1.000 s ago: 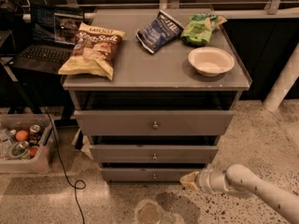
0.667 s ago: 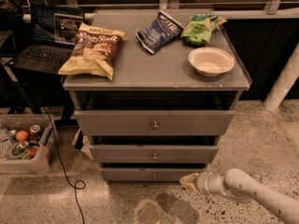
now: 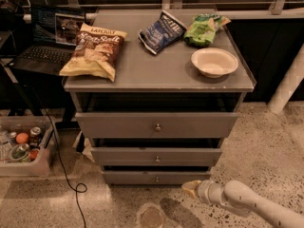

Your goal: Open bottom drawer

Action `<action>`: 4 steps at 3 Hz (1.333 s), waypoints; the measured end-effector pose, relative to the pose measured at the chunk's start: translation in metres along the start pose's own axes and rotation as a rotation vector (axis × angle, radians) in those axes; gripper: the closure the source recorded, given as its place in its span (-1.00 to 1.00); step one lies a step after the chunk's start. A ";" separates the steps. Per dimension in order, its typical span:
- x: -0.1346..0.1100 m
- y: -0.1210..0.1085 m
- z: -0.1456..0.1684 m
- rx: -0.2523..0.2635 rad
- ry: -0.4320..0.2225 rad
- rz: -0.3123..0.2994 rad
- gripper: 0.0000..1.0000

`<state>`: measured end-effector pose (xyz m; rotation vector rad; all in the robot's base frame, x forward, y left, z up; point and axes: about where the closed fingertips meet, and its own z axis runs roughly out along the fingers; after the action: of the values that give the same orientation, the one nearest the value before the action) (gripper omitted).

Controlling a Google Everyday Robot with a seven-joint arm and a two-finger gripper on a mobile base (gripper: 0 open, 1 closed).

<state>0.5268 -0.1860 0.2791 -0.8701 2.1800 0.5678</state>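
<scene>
Honestly, not much is changing over the last second; the end effector [image 3: 191,188] is drifting a touch lower and leftward, and it's now hovering near the floor just beside the bottom drawer [image 3: 128,177], at about 4 o'clock from the knob [image 3: 156,179]; it's clenched. The bottom drawer is sitting lowest in the cabinet and looking just as shut as before, so I'm guessing the reach to the knob is what's remaining before any pull.

Up on the worktop [image 3: 156,75], a tan chip bag [image 3: 95,51] is lying at 9 o'clock, a blue bag [image 3: 161,31] at 12, a green bag [image 3: 203,28] at 1, a white bowl [image 3: 214,61] at 3; off the cabinet's 10 o'clock a laptop [image 3: 47,46] is glowing, a bin of cans [image 3: 23,148] is sitting at 8 o'clock, and a cable [image 3: 61,165] is trailing over the speckled floor [image 3: 266,151].
</scene>
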 end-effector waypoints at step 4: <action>-0.008 -0.093 0.052 0.260 -0.133 0.080 1.00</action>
<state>0.6220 -0.2137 0.2389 -0.5924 2.1155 0.3581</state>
